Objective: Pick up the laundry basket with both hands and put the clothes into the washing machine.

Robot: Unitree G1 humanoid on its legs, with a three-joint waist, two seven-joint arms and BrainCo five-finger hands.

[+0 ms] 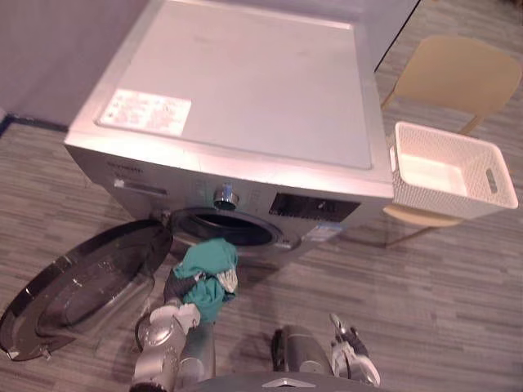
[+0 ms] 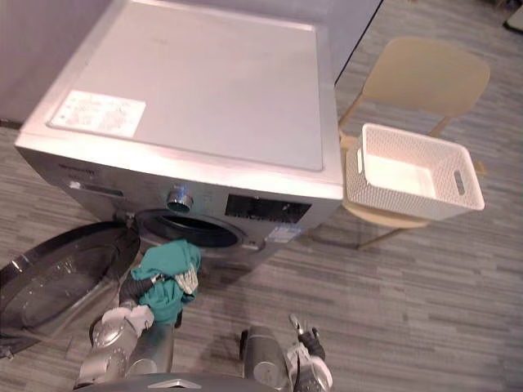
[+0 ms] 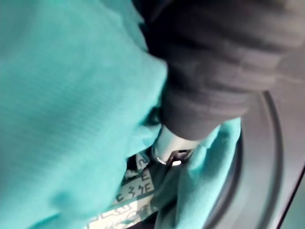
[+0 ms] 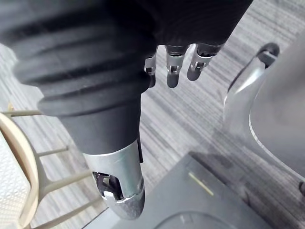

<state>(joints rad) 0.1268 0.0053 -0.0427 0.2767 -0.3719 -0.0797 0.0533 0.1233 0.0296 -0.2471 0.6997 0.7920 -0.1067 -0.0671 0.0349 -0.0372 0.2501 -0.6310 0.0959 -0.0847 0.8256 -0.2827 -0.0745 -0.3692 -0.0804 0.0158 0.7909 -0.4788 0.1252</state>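
Cloth of teal knit hangs bunched on the left hand, off the floor and just in front of the lower lip of the round drum opening in the silver front-loading washing machine. In the left wrist view one silver digit is pressed into the folds, with teal fabric wrapped on both sides of it, so the hand is clamped on the garment; the other digits are buried in it. A white printed piece of cloth lies in the folds beside that digit.

The dark round glass door with its chrome rim stands swung wide to the robot's left, lying low towards the grey wood-plank floor, and its inner edge is near the cloth on that side. Between the cloth and the drum's dark mouth nothing stands in the way.

The right hand hangs low on the robot's right, well apart from the cloth, its fingers loose and slightly bent over bare floor, holding nothing.

The white perforated plastic laundry basket sits on the seat of a beige chair, just beside the machine's right front corner, its pale bottom showing. Open floor lies between the chair and the right hand.
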